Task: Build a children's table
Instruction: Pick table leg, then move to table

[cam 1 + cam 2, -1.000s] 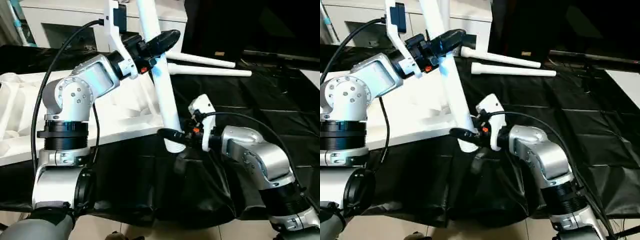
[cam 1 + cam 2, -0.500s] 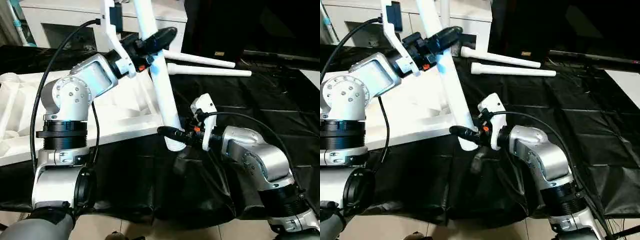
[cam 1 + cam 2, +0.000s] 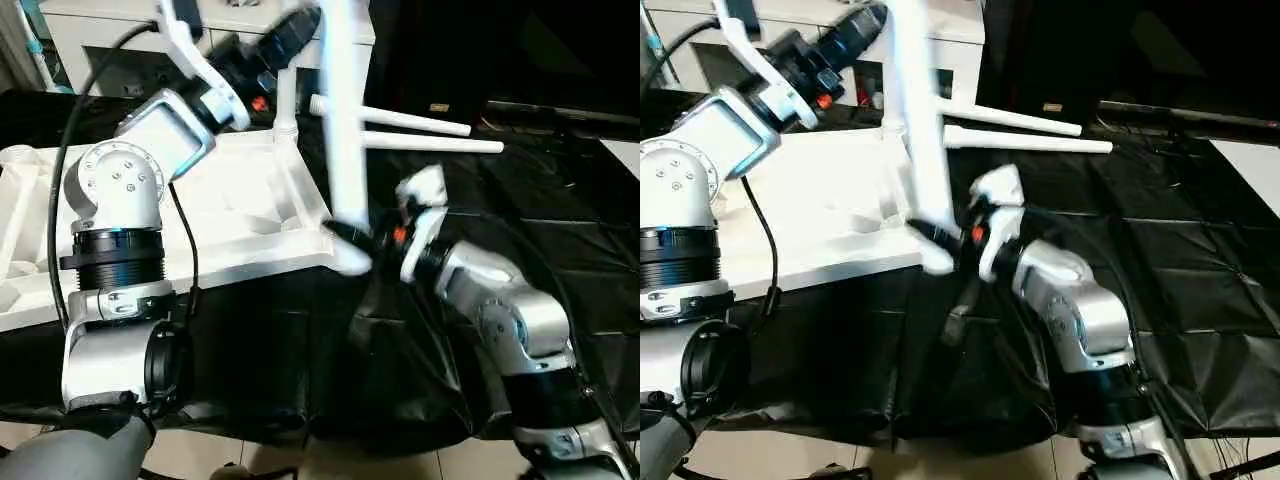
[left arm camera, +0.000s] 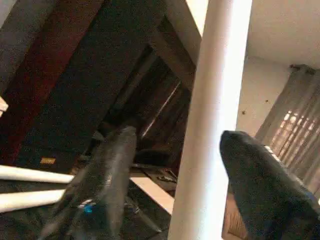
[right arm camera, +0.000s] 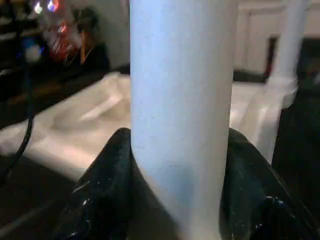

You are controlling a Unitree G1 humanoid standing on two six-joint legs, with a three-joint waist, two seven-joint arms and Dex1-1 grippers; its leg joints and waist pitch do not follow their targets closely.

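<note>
The white tabletop lies upside down, ribs up, on the left. One leg stands in its far corner socket. I hold a second leg nearly upright, its lower end at the tabletop's near right corner. My right gripper is shut on that lower end, with fingers pressed on both sides. My left gripper is open up high just left of this leg, whose shaft stands just beyond the spread fingertips. Two more legs lie at the back.
A black cloth covers the work surface and hangs over its front edge. A white cabinet stands behind the tabletop. Dark furniture fills the back right.
My left gripper has opened and drawn back left off the leg. The leg has swung more upright, and my right gripper has carried its lower end towards the tabletop's corner.
</note>
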